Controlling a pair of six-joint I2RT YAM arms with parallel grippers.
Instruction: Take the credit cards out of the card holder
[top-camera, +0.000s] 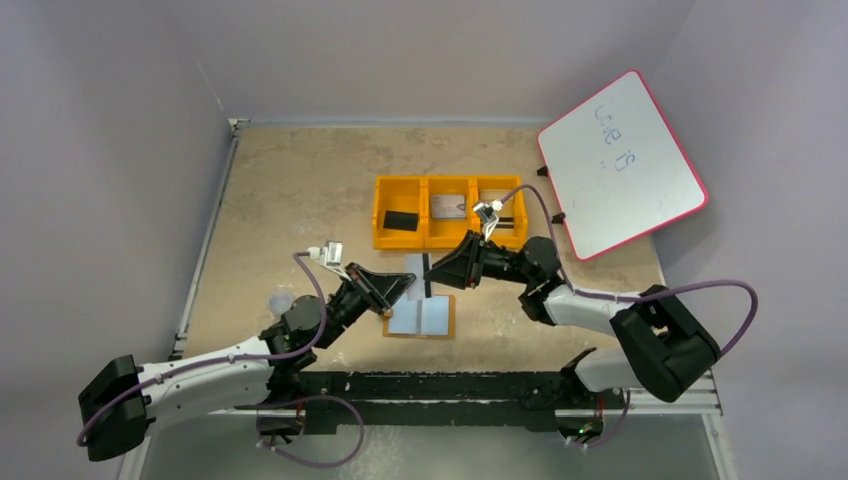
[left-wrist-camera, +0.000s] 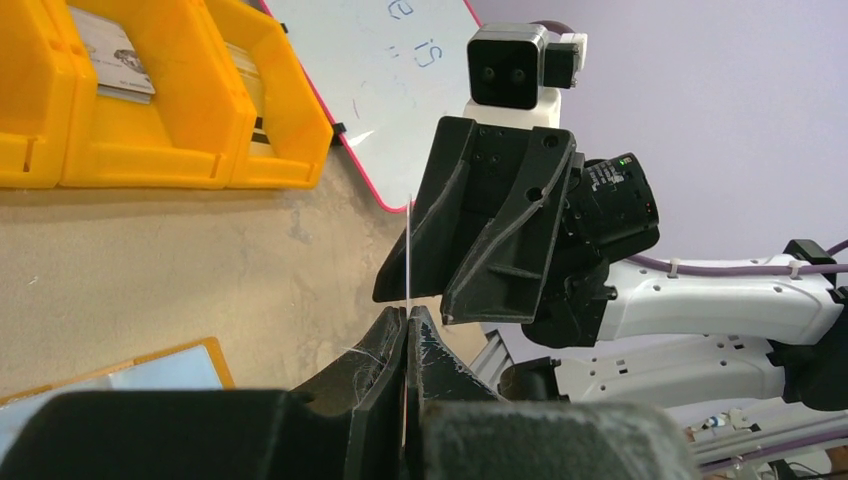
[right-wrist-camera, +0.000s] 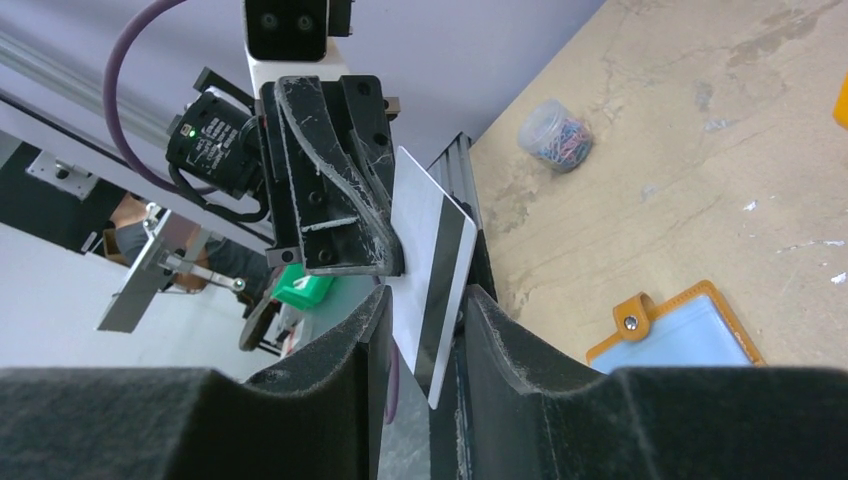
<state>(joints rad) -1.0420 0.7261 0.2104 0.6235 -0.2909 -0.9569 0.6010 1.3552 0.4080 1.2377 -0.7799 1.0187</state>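
Beige tabletop (top-camera: 300, 190) under lilac walls; the holder (top-camera: 421, 316) lies open and flat near our arm bases, blue-grey pockets up; over its far edge we see one card (right-wrist-camera: 432, 262), black stripe showing, lifted clear of the table and apart from the holder; our left gripper (left-wrist-camera: 407, 320) is clenched on the card's edge; our right gripper (right-wrist-camera: 425, 305) faces it, fingers spread either side of the card without pinching it; further back sits an orange tray (top-camera: 425, 184).
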